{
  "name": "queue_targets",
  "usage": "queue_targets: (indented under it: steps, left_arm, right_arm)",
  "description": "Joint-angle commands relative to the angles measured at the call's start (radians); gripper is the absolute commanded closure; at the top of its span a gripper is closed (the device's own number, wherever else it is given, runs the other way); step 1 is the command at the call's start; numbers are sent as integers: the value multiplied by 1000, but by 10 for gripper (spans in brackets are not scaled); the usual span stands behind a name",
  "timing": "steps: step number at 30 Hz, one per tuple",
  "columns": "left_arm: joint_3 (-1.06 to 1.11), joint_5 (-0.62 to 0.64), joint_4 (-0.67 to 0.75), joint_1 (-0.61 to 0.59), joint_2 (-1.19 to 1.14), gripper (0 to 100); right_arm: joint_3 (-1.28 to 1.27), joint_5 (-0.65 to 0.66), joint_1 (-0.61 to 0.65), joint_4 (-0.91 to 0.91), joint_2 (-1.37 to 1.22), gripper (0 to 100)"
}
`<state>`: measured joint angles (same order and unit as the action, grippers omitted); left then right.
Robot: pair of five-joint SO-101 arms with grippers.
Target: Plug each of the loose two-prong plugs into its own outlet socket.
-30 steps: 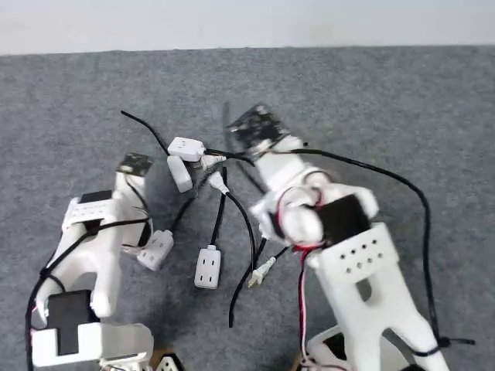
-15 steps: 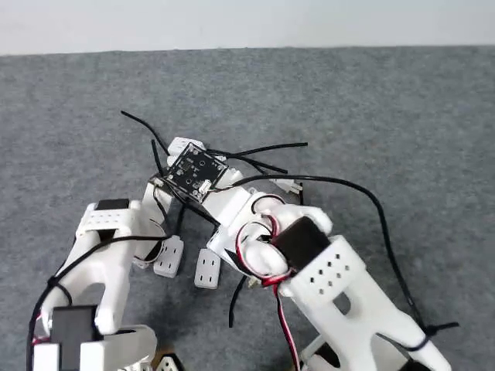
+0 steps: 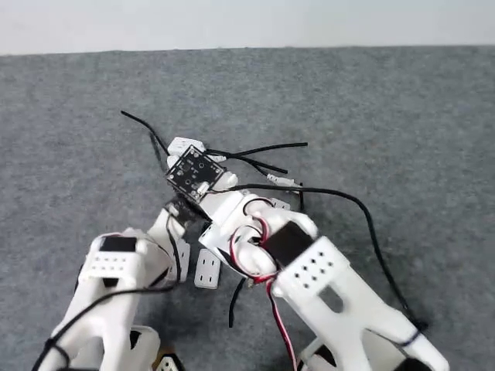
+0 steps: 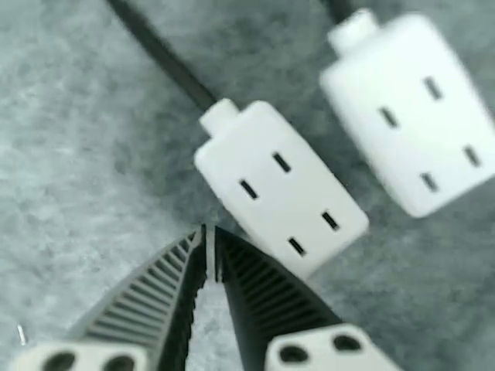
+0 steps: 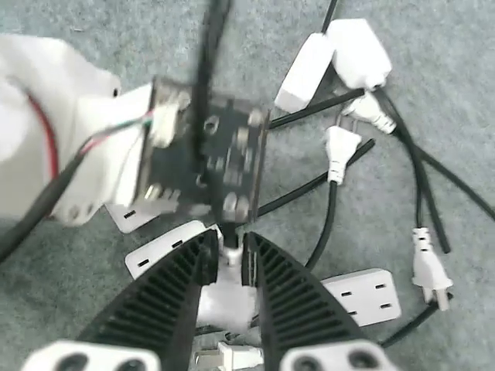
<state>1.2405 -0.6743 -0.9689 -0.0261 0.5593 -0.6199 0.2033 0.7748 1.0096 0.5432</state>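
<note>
- Your left gripper [image 4: 207, 234] is pressed together and holds nothing. Its tips rest at the long edge of the nearer outlet block [image 4: 282, 193].
- If you push on like this, the tips will probably shove that block across the grey surface [image 4: 69, 139] rather than pin it. It lies loose and flat, slots up.
- Your right gripper [image 5: 230, 241] is nearly closed on what looks like a white plug [image 5: 224, 297]. I judge it pinched, but the prongs are hidden. A shallow pinch could let the plug twist once the prongs meet the slots.
- The main hazard is the left arm's camera board [image 5: 205, 158], which sits directly ahead of the right gripper and very near its tips. If you advance, you may strike the board or snag its wires, because both arms crowd the same spot.
- The black cords [image 5: 325, 182] cross among the blocks. A cord trailing from the plug could drag its neighbours out of line.
- Farther out in the left wrist view, the farther outlet block [image 4: 414, 108] lies just beyond the nearer one, apart from it.
- Beside the right gripper a slotted block [image 5: 363, 294] lies flat with its sockets free.
- A loose plug [image 5: 338, 147] and a second loose plug [image 5: 429, 267] lie farther off, neither in a socket.
</note>
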Motion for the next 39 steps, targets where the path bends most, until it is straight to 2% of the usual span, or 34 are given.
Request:
queue_targets:
  steps: [1,5,9,14,18,23,32,39]
  left_arm:
    - [22,-28,18,31,98,988]
    - [33,-18,40,29,121,988]
    - [28,77,94,-17,129,988]
    - [31,322,245,-81,129,988]
    - [33,493,328,-118,129,988]
    - [33,499,344,-117,127,988]
    - [33,496,344,-112,127,987]
    - [33,496,344,-115,127,987]
  right_arm:
    - [21,-15,8,-50,-59,989]
    - [21,-51,5,-77,-90,989]
    - [18,-95,-13,-77,-90,989]
    - [-32,-319,-76,-111,-94,989]
    - [-166,-368,-62,-249,-91,990]
    - [-180,-365,8,-272,-67,990]
    - [-308,-315,16,-286,157,990]
    - [-328,-327,70,-305,153,990]
